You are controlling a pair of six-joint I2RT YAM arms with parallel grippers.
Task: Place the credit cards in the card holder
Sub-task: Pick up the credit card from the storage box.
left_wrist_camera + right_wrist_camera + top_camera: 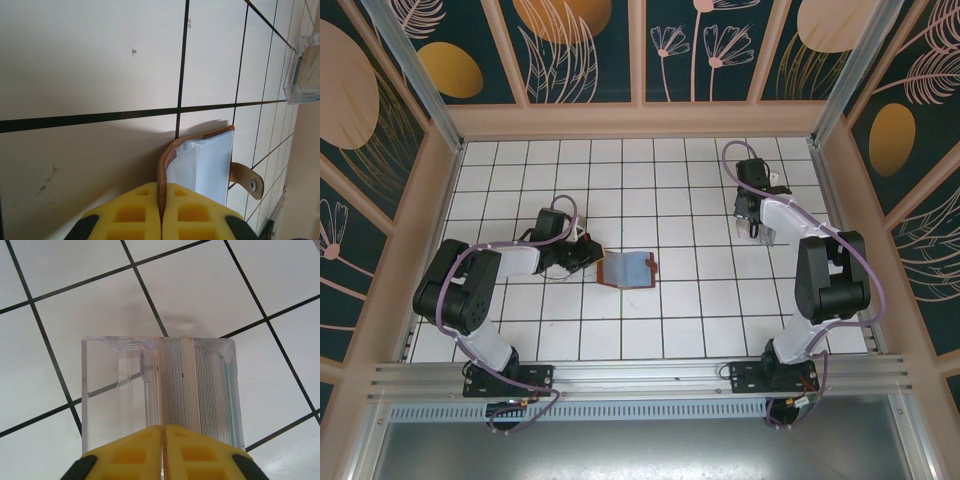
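Open card holder (628,270), long axis left-right, snap tab (652,262) at right end

No writing, number, brand or sign can be read anywhere. The card holder (167,160), pinched at the tips of the left hand (161,200), shows plain brown leather and a blank pale inside, and its snap tab (245,177) carries no mark. The clear box (115,385) just ahead of the right hand (163,432) is unlabelled, and the cards (200,390) stacked in it show only thin bare edges. The wall panels (580,50) beyond both hands bear drawn leaves and flowers, without letters.
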